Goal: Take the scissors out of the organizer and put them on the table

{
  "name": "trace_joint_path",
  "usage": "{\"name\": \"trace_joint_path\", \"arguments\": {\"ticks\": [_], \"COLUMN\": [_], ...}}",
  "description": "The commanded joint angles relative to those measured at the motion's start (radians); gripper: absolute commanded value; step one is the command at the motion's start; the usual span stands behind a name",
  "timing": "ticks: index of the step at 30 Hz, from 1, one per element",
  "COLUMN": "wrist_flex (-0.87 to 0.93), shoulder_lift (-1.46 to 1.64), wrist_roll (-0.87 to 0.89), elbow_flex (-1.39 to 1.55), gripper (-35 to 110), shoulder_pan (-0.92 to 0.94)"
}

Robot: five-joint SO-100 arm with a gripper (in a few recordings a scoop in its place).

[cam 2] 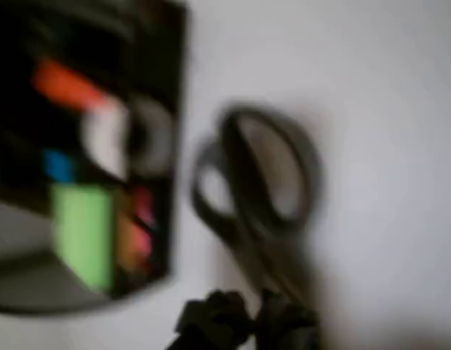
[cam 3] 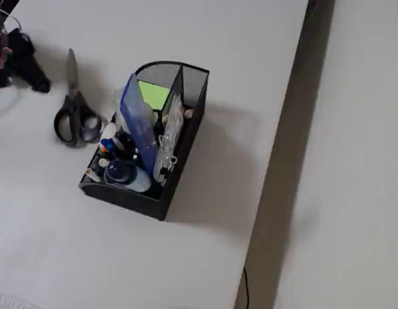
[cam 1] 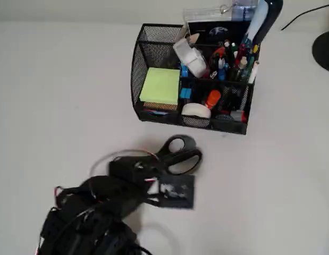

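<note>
Scissors (cam 1: 177, 154) lie flat on the table (cam 1: 58, 95), just in front of the organizer (cam 1: 153, 114) and clear of it, grey oval loops with black edging pointing toward the mesh. In the fixed view the bare metal blades (cam 3: 71, 71) run away from the caddy toward the arm. The tool (cam 2: 254, 310) sits at the blade end; the wrist view is heavily blurred, so I cannot tell whether its dark fingers are parted or pinched on the blades. The organizer is black wire mesh with one curved wall, split into compartments. A lime-green sticky-note pad (cam 1: 161, 86) fills the curved bay, a white tape roll (cam 1: 196, 110) sits in a front pocket, and pens (cam 1: 233, 61) crowd the rear section beside a blue plastic piece (cam 1: 260, 21). The tabletop is smooth, off-white and matte. A black cable (cam 1: 302, 18) trails at the far corner.
</note>
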Motion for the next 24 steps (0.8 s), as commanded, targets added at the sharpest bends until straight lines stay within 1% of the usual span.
{"name": "trace_joint_path", "arguments": {"ticks": [1, 5, 9, 24], "wrist_flex": [0.100, 0.078, 0.083, 0.084], "shoulder_lift": [0.011, 0.011, 0.011, 0.011], "wrist_roll": [0.061, 0.095, 0.098, 0.097], "elbow_flex": [-0.003, 0.080, 0.080, 0.080], "gripper": [0, 0, 0, 0], "shoulder_pan": [-0.176, -0.166, -0.117, -0.118]}}
